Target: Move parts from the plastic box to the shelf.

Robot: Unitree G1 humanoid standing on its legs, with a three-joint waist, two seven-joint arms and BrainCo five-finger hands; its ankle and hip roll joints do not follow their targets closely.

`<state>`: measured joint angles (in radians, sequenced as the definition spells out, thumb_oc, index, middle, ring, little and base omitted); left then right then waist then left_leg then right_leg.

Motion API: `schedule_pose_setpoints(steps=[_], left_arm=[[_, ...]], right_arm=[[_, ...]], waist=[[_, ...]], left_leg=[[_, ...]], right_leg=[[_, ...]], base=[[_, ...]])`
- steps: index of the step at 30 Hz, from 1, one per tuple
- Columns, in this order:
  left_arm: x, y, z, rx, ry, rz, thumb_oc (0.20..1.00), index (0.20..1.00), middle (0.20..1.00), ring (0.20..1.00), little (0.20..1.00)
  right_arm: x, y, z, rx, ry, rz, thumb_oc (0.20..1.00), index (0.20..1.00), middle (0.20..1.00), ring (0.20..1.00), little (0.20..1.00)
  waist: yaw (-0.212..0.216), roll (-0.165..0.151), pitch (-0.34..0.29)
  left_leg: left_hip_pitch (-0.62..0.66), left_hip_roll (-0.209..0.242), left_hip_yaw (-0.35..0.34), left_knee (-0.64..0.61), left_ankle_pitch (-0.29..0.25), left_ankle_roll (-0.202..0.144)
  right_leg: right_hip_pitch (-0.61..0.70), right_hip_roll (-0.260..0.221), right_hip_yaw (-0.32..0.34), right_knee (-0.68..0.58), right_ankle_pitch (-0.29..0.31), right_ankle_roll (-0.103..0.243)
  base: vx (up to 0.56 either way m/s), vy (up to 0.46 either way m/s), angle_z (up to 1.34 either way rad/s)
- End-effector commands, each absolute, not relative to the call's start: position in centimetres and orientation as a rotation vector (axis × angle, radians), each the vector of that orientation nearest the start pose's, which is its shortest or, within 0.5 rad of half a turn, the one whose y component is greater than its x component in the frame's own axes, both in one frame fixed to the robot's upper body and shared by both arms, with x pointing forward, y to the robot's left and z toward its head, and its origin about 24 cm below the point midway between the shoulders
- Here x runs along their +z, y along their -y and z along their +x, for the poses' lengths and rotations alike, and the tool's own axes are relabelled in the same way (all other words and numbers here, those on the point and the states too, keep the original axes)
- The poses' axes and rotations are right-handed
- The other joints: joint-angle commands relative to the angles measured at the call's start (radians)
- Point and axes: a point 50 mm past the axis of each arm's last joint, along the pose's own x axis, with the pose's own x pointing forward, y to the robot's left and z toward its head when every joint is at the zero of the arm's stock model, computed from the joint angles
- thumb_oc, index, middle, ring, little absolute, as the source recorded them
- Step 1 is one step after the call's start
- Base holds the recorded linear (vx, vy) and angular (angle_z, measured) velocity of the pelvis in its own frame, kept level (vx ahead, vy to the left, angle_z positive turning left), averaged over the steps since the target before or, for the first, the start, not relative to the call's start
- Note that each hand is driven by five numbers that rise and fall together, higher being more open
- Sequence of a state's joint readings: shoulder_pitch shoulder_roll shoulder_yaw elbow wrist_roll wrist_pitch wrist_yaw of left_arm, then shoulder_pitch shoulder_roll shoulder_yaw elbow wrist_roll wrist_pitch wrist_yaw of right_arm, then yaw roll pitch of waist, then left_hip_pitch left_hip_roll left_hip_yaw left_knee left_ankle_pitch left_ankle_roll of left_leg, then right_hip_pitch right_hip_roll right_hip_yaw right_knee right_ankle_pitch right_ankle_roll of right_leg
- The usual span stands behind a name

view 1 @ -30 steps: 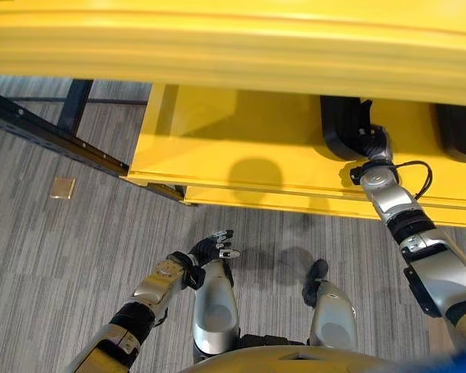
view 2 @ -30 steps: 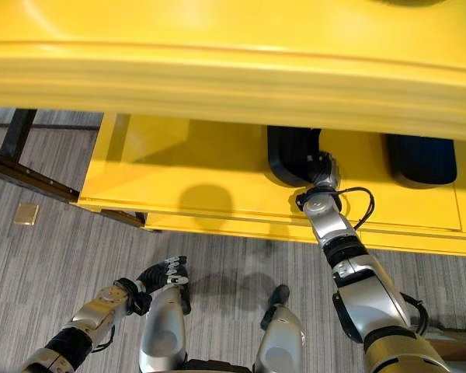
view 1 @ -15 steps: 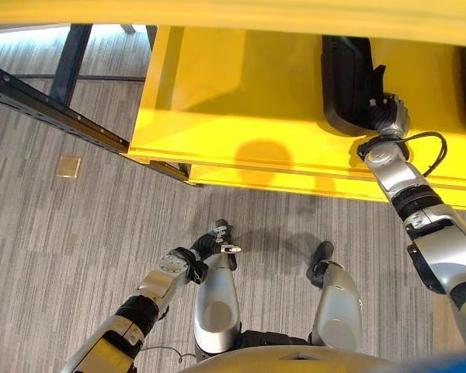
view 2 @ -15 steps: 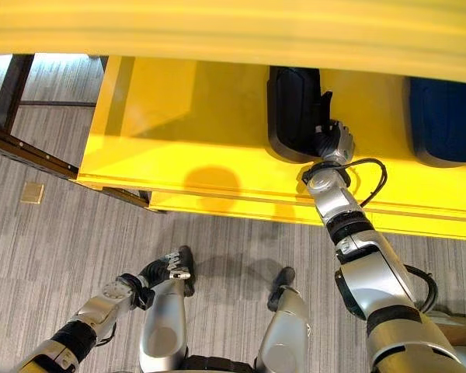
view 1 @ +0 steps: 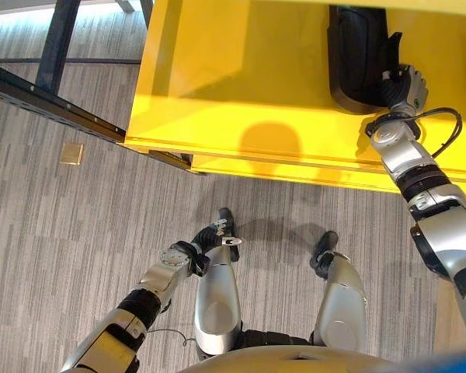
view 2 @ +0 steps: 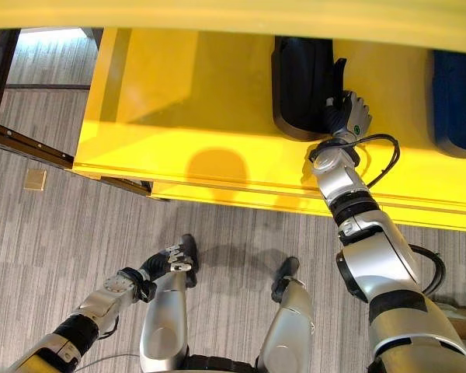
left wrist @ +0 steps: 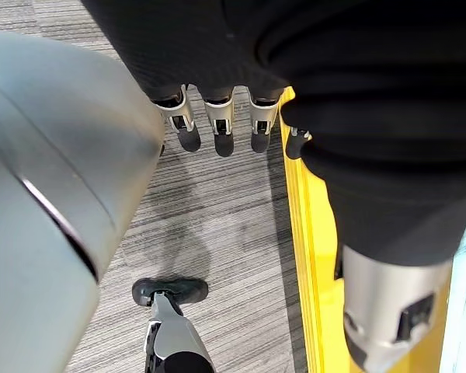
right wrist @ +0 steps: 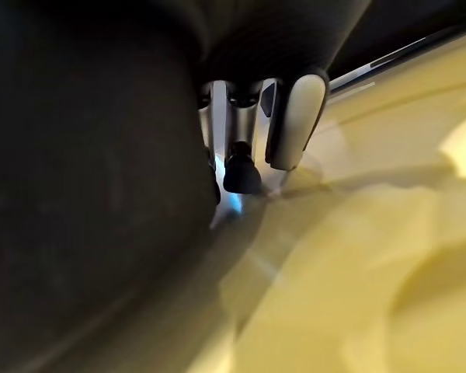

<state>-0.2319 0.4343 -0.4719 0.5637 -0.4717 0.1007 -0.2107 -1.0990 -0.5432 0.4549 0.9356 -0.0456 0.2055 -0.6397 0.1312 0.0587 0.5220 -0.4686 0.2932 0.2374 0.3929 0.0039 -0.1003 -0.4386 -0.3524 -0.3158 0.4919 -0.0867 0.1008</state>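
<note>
A black part point(view 1: 357, 54) lies on the yellow shelf point(view 1: 241, 93), near its front lip. My right hand point(view 1: 404, 81) reaches onto the shelf at the part's right near corner. In the right wrist view its fingers point(right wrist: 241, 167) run fairly straight along the part's dark side point(right wrist: 85, 194), thumb close beside them, the shelf surface point(right wrist: 357, 256) underneath. My left hand point(view 1: 217, 233) hangs low over the floor beside my leg. Its relaxed fingers point(left wrist: 217, 128) hold nothing.
A second dark blue part point(view 2: 454, 93) sits on the shelf further right. A dark metal frame rail point(view 1: 54, 97) runs along the floor at the left. A small tan square point(view 1: 71, 153) lies on the grey carpet.
The whole picture has shifted, showing more of the shelf top. My right hand has stayed at the same near corner of the black part. The left hand has dropped closer to the leg.
</note>
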Motion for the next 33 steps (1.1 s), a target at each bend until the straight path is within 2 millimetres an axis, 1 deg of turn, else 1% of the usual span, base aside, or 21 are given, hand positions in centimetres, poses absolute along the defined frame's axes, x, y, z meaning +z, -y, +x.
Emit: schedule_pose_setpoints(steps=[1,5,18,22,27,28,29,30,31,33], left_arm=[[-4.7,-15.5,25.1,-0.492,-0.567,0.08,1.0,1.0,1.0,1.0,1.0],[-4.8,-15.4,25.1,-0.481,-0.563,0.058,1.0,1.0,1.0,1.0,1.0],[-4.8,-15.5,24.6,-0.484,-0.558,0.032,1.0,1.0,1.0,1.0,1.0],[-4.8,-15.4,24.6,-0.499,-0.558,0.046,1.0,1.0,1.0,1.0,1.0],[-4.9,-15.5,24.7,-0.474,-0.565,0.032,1.0,1.0,1.0,1.0,1.0],[-5.0,-15.5,24.7,-0.474,-0.567,0.032,1.0,1.0,1.0,1.0,1.0],[-5.0,-15.4,24.6,-0.484,-0.567,0.031,1.0,1.0,1.0,1.0,1.0],[-5.0,-15.3,24.6,-0.498,-0.565,0.026,1.0,1.0,1.0,1.0,1.0],[-5.0,-15.2,24.6,-0.509,-0.565,0.022,1.0,1.0,1.0,1.0,1.0],[-5.0,-14.8,24.5,-0.53,-0.569,0.009,1.0,1.0,1.0,1.0,1.0]], right_arm=[[18.7,24.6,40.2,-0.659,0.039,-0.877,0.2,0.2,0.2,0.2,0.2],[19.6,24.9,40.2,-0.676,0.058,-0.879,0.2,0.2,0.2,0.2,0.2],[20.8,24.6,40.4,-0.68,0.078,-0.906,0.2,0.2,0.2,0.2,0.2],[20.6,24.7,40.3,-0.679,0.07,-0.895,0.2,0.2,0.2,0.2,0.2],[19.6,24.4,40.4,-0.666,0.035,-0.878,0.2,0.2,0.2,0.2,0.2],[19.5,24.4,40.4,-0.667,0.031,-0.87,0.338,0.338,0.338,0.338,0.338],[19.3,24.3,40.4,-0.66,0.022,-0.851,0.573,0.573,0.573,0.573,0.573],[19.2,24.2,40.4,-0.651,0.021,-0.842,0.896,0.896,0.896,0.896,0.896],[19.1,24.2,40.4,-0.646,0.021,-0.838,1.0,1.0,1.0,1.0,1.0],[18.8,24.1,40.4,-0.633,0.018,-0.8,1.0,1.0,1.0,1.0,1.0]], waist=[[0.063,0.028,-0.002],[0.065,0.032,-0.002],[0.068,0.035,-0.002],[0.068,0.034,-0.002],[0.063,0.034,-0.002],[0.063,0.035,-0.002],[0.063,0.034,-0.002],[0.062,0.035,-0.002],[0.061,0.034,-0.002],[0.058,0.033,-0.002]], left_leg=[[0.031,0.034,0.005,0.003,-0.024,-0.016],[0.007,0.037,0.001,0.009,-0.023,-0.018],[-0.034,0.047,0.0,0.019,-0.022,-0.019],[-0.035,0.05,0.003,0.021,-0.023,-0.018],[-0.028,0.052,0.007,0.024,-0.026,-0.017],[-0.028,0.052,0.007,0.024,-0.025,-0.017],[-0.029,0.052,0.006,0.026,-0.026,-0.017],[-0.029,0.053,0.006,0.026,-0.026,-0.017],[-0.029,0.054,0.008,0.026,-0.026,-0.017],[-0.029,0.055,0.01,0.028,-0.028,-0.016]], right_leg=[[-0.053,-0.045,-0.001,0.084,-0.006,0.061],[-0.081,-0.048,-0.001,0.098,-0.008,0.059],[-0.127,-0.049,-0.005,0.118,-0.011,0.052],[-0.126,-0.051,-0.009,0.119,-0.012,0.05],[-0.122,-0.051,-0.009,0.123,-0.016,0.05],[-0.123,-0.051,-0.008,0.125,-0.016,0.049],[-0.123,-0.051,-0.007,0.127,-0.017,0.049],[-0.125,-0.051,-0.006,0.129,-0.017,0.048],[-0.125,-0.051,-0.007,0.129,-0.018,0.047],[-0.126,-0.049,-0.006,0.13,-0.018,0.047]], base=[[0.0,0.0,0.0],[0.0,-0.001,-0.01],[0.0,-0.003,0.0],[0.0,0.0,0.0],[0.0,0.0,0.0],[0.0,0.0,0.0],[0.0,0.0,0.0],[0.0,0.0,0.0],[0.0,0.0,0.0],[0.0,0.0,0.0]])
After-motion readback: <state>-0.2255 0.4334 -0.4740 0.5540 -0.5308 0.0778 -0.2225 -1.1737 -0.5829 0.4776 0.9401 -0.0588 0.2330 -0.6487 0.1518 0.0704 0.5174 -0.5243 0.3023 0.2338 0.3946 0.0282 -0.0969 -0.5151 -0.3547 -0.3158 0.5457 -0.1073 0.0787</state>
